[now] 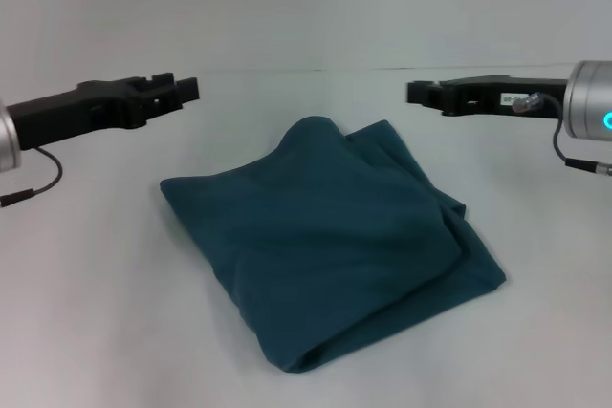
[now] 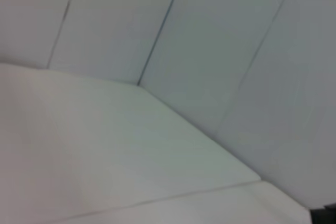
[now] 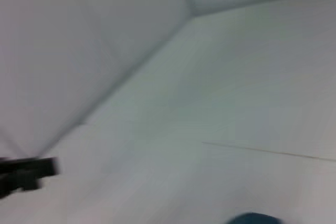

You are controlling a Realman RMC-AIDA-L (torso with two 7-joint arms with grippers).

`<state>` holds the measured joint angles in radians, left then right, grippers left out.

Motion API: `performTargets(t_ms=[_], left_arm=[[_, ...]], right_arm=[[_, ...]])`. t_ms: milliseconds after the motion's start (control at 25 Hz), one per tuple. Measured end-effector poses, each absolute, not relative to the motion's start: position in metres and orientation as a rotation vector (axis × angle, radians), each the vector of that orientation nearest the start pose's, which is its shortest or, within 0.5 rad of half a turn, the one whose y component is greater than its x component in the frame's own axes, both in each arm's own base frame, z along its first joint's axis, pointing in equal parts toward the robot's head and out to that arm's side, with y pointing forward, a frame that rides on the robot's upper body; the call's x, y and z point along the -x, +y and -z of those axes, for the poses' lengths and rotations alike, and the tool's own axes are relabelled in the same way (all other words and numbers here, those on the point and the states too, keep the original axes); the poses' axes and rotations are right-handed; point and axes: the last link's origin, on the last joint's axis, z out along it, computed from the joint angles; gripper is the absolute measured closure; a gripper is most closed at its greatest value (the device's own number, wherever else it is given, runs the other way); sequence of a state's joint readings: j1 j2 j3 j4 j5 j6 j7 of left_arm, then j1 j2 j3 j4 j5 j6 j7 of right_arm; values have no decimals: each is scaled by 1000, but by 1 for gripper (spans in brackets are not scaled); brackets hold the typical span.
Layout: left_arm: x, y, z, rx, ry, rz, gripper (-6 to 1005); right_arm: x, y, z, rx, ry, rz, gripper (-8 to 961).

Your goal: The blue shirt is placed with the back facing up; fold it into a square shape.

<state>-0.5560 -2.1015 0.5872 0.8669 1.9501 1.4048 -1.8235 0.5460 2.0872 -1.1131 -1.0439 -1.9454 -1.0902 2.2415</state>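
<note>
The blue shirt (image 1: 330,246) lies folded into a rough square on the white table, turned like a diamond, with layered edges showing along its right side. A small bit of it shows in the right wrist view (image 3: 254,217). My left gripper (image 1: 186,93) hovers above the table to the left of the shirt and behind it, holding nothing. My right gripper (image 1: 418,94) hovers at the same height to the right of the shirt and behind it, also holding nothing. Both are clear of the fabric.
The white table (image 1: 96,312) runs around the shirt on all sides, with a white wall (image 1: 306,7) behind it. A thin seam (image 2: 157,200) crosses the table top. The dark shape in the right wrist view (image 3: 26,174) is my right gripper's own fingers.
</note>
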Motion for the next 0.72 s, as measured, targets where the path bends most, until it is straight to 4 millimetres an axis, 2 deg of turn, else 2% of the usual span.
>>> performTargets(t_ms=[120, 240, 440, 720], left_arm=[[256, 373, -58, 2286, -977, 859, 532], [260, 371, -60, 2262, -959, 868, 532], [258, 368, -57, 2263, -899, 895, 531], [258, 362, -58, 2226, -837, 967, 531]], right_arm=[[-179, 403, -9, 2447, 1072, -586, 890], [-175, 404, 10, 2510, 1105, -545, 890], [-180, 401, 43, 2607, 1105, -400, 889], [-193, 395, 57, 2677, 965, -262, 887]])
